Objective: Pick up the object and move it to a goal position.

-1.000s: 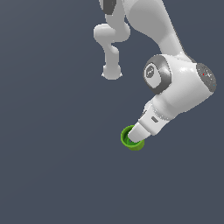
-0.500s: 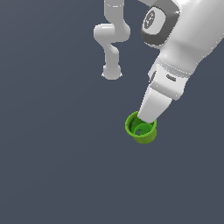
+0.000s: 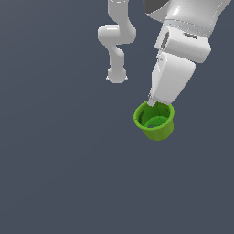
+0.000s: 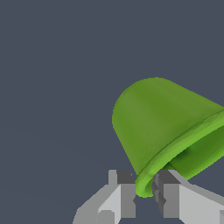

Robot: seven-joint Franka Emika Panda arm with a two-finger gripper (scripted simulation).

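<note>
Gripping flared rim of one green cup (image 3: 155, 121): one tool (image 4: 144, 192), fingers clenched either side.

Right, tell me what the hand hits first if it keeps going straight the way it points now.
Nothing new: the hand is already pinching the rim of the green cup. Past the cup, both views show only plain grey background, so the way looks free, though depth is unclear.

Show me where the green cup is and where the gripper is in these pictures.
green cup (image 3: 157, 129): exterior view, on its outer side wall below the flared rim.
green cup (image 4: 151, 118): wrist view, on its outer wall.
gripper (image 4: 143, 191): wrist view, midway between the two fingertips, where they pinch the cup's rim.
</note>
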